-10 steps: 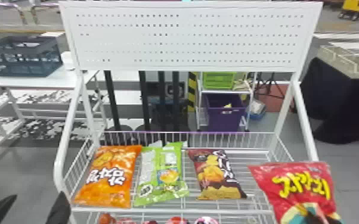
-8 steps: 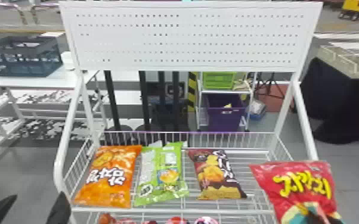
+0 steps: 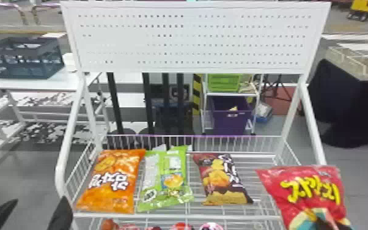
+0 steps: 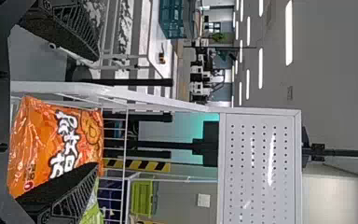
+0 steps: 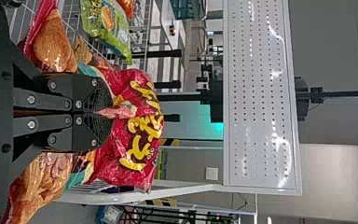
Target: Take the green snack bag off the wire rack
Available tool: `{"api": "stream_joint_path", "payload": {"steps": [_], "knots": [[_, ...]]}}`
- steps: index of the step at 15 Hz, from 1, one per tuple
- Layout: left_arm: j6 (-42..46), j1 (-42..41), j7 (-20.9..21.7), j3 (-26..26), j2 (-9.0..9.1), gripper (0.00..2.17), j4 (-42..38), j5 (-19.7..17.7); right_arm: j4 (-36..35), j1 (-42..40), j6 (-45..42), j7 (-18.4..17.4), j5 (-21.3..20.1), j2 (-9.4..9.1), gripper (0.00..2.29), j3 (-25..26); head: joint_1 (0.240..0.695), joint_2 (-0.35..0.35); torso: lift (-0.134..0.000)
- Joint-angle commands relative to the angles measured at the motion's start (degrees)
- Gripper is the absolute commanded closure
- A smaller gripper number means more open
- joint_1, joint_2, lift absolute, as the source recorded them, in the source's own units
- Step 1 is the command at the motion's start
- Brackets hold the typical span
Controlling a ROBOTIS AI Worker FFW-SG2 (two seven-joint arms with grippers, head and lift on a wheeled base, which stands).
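Well, the left gripper (image 3: pixel 40 198) has its fingers spread wide with nothing between them, just beside the rack's front left corner; the right gripper (image 3: pixel 323 222) has its fingers clamped together on a fold of the red snack bag (image 3: pixel 311 186), and that bag hangs upright at the rack's right front, its printed face toward the robot.

As for containers, the wire rack (image 3: pixel 177 216) carries three bags side by side on its upper tier; the green snack bag (image 3: pixel 178 195) lies there between the orange bag (image 3: pixel 110 195) on the left and the dark brown bag (image 3: pixel 220 179) on the right, no gripper on it; red and pink packs (image 3: pixel 211 226) peek out on the tier below. Behind stand a dark crate (image 3: pixel 27 72) on a white bench (image 3: pixel 24 84), something pale inside it, and a purple bin (image 3: pixel 229 122) with a bit of yellow in it, below a green basket (image 3: pixel 223 82).

Compared with a moment ago, I see hardly any change; the green snack bag lies just where it lay, and both grippers have kept their places.
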State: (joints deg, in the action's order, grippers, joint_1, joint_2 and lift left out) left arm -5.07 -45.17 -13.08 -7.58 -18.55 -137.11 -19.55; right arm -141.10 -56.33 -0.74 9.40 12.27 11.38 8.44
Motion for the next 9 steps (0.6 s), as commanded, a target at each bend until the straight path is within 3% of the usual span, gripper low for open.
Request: {"api": "stream_joint_path", "payload": {"steps": [1, 6, 9], "knots": [[0.19, 0.78, -0.02, 1.96, -0.52, 0.09, 0.26, 0.57, 0.03, -0.01, 0.0, 0.0, -0.15, -0.05, 2.23, 0.0, 0.499, 0.0, 0.0], [2.12, 17.83, -6.61, 20.68, -5.0, 0.09, 14.15, 4.96, -0.05, -0.01, 0.0, 0.0, -0.32, -0.22, 2.23, -0.26, 0.499, 0.0, 0.0], [1.95, 28.29, -8.81, 28.59, -4.56, 0.09, 22.41, 4.08, 0.21, -0.1, 0.0, 0.0, -0.41, -0.22, 2.23, -0.26, 0.499, 0.0, 0.0]]}}
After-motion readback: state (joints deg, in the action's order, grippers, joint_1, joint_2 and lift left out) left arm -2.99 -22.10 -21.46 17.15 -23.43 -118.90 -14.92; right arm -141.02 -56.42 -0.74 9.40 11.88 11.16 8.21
